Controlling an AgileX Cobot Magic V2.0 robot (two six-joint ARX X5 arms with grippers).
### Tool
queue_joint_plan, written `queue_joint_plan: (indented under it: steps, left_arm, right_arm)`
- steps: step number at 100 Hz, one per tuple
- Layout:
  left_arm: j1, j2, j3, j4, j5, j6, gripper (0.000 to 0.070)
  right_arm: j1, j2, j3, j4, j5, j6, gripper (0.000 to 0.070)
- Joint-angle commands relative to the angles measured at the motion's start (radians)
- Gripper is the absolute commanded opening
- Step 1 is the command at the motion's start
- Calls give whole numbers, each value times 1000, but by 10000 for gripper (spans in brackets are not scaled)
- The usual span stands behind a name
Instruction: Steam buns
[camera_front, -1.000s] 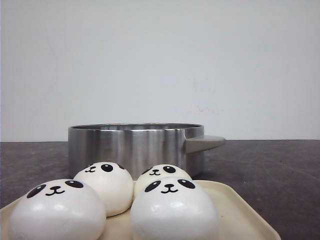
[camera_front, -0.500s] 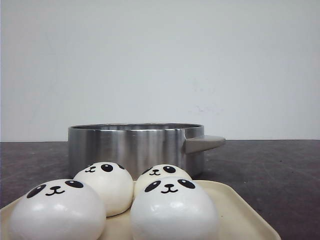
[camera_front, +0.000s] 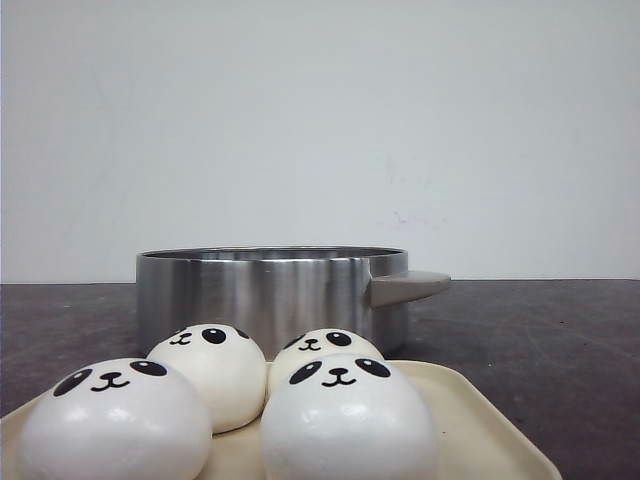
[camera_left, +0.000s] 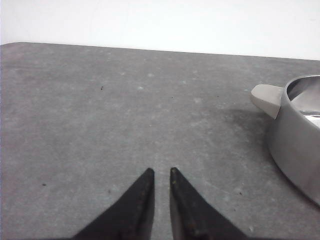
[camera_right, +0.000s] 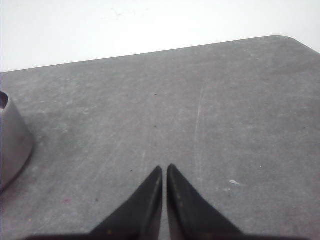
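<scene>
On the cream tray nearest the front camera sit the buns, four white domes with black panda faces, grouped two in front and two behind. The front pair touch or nearly touch the rear pair. Directly behind the tray stands a stainless steel pot with a grey handle projecting toward the robot's left side. The pot rests on a dark grey table.

The left gripper is above bare table surface. Its two black fingers are nearly together, with only a narrow slit between the tips, and nothing is held. The pot lies ahead of this gripper and off to its side, well apart from the fingertips; one grey handle of the pot points toward the gripper's side of the table.

The right gripper is likewise above bare table. Its fingertips are almost touching and hold nothing. A small part of the pot wall shows ahead of it and off to its side, well apart.

Neither wrist view shows the buns or the tray.
</scene>
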Motion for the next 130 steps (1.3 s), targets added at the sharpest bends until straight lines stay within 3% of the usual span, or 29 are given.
queue_joint_plan:
  steps: [1, 41, 47, 59, 66, 88, 97, 109, 121, 130]
  left_arm:
    - [1, -1, -18, -4, 1, -9, 16]
    - [-56, 0, -18, 0, 2, -15, 16]
    - [-56, 0, -18, 4, 2, -66, 16]
    - [-56, 0, -14, 26, 2, -272, 16]
    - [-56, 0, -5, 17, 6, -345, 16]
    - [-56, 0, 6, 18, 42, -373, 16]
    - [-56, 0, 33, 19, 105, -418, 11]
    - [-56, 15, 112, 18, 202, -498, 12]
    - [-56, 107, 248, -39, 280, -520, 13]
    - [-56, 223, 388, -119, 330, -460, 13]
  right_arm:
    - [-1, 0, -3, 6, 1, -14, 18]
    - [-1, 0, -3, 6, 1, -14, 18]
    - [-1, 0, -3, 6, 0, -14, 18]
    - [-1, 0, -3, 11, 0, -3, 18]
    - [0, 0, -3, 30, -8, 24, 18]
    - [0, 0, 0, 87, -16, 156, 17]
    - [0, 0, 7, 162, -80, 273, 7]
    - [0, 1, 60, 264, -186, 338, 4]
    - [0, 39, 198, 235, -244, 326, 4]
    - [0, 115, 348, 163, -271, 253, 4]
